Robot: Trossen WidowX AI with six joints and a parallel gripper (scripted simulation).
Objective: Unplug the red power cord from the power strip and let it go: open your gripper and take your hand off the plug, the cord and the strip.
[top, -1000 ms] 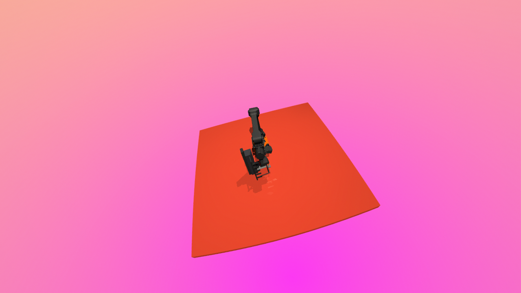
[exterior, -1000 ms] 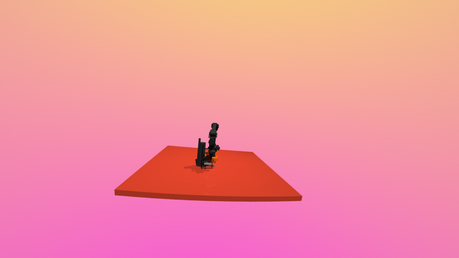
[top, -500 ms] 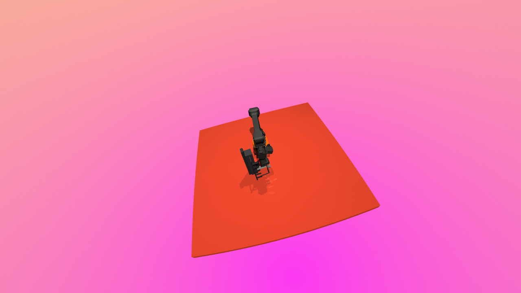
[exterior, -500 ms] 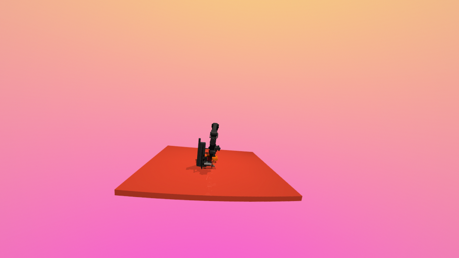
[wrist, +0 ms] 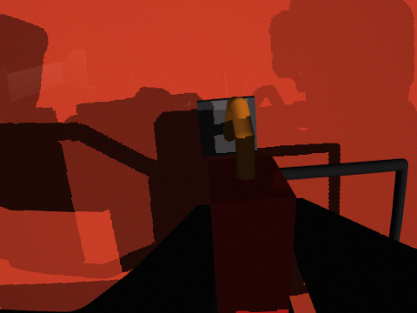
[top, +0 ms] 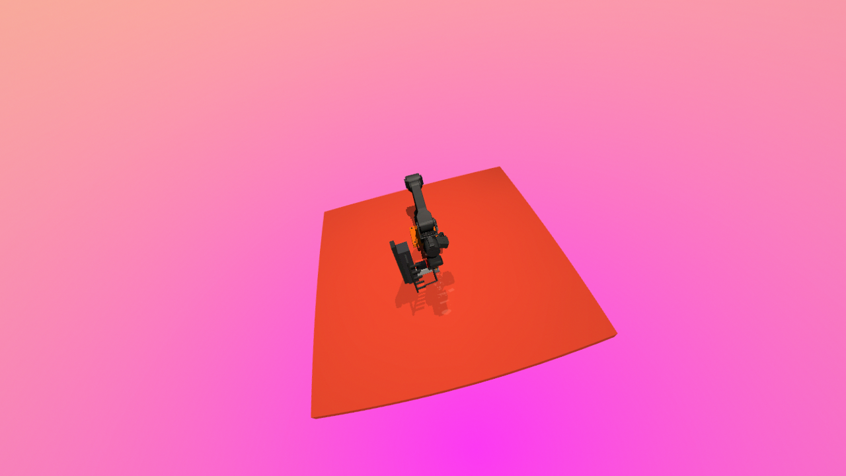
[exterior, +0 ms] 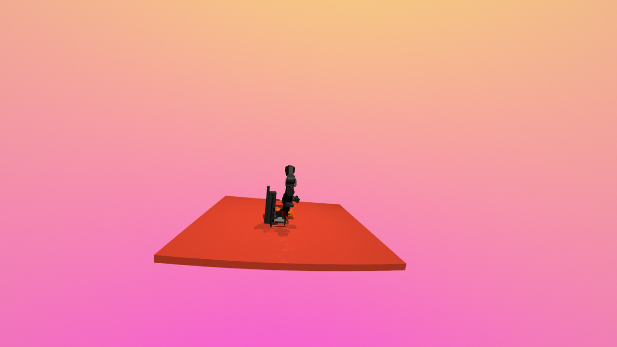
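Arm (top: 423, 213) bent low; claw (wrist: 253, 273) clamped on plug (wrist: 252, 238).

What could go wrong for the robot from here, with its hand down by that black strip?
The hand is shut on the dark red plug, close beside the upright black power strip. If it pulls at an angle, the strip might tip or drag across the red mat. An orange cord curls just ahead of the plug and could snag. The job also needs the hand opened and drawn away; that has not yet happened.
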